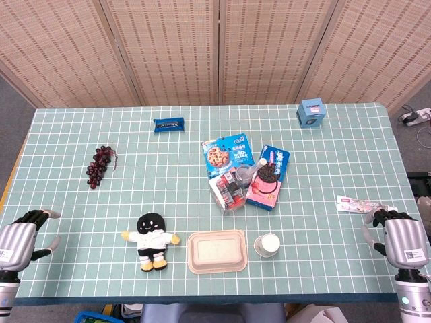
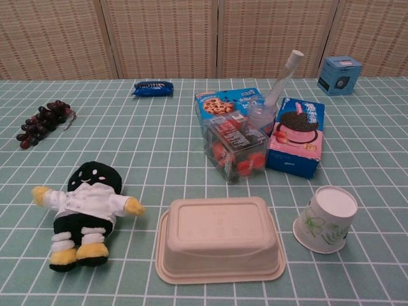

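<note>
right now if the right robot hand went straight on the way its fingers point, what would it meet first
Nothing close by: the right robot hand points up the table and the toothpaste tube lies below its fingertips. The exact height is unclear, but the hand would pass over it.
</note>
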You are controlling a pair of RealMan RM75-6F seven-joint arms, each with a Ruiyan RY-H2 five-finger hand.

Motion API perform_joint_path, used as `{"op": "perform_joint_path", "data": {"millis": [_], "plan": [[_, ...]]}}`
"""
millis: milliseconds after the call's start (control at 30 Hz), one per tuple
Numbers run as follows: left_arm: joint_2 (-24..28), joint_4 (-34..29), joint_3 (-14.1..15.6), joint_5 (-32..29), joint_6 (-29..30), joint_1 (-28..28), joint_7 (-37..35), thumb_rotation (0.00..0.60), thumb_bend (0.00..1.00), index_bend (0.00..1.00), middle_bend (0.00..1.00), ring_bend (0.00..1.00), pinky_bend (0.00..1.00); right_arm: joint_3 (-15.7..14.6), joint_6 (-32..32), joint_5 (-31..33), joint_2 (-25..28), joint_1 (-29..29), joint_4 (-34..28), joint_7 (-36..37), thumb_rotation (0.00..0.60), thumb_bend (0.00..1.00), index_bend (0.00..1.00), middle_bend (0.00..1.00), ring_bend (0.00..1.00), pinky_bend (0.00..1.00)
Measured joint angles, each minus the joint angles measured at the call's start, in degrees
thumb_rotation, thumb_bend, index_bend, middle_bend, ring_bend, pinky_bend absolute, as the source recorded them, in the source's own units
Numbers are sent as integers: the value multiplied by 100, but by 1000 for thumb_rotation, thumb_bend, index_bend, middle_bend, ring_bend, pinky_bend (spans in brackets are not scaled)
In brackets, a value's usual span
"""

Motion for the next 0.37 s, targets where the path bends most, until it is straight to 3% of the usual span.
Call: {"op": "perform_joint_path", "data": {"millis": [367], "plan": [[-24,-20,7,52,22,-13,71,600,299,423,343,286,445,46,-220,22,255,-77,-33,54,600,269,568,578,529,542]]}}
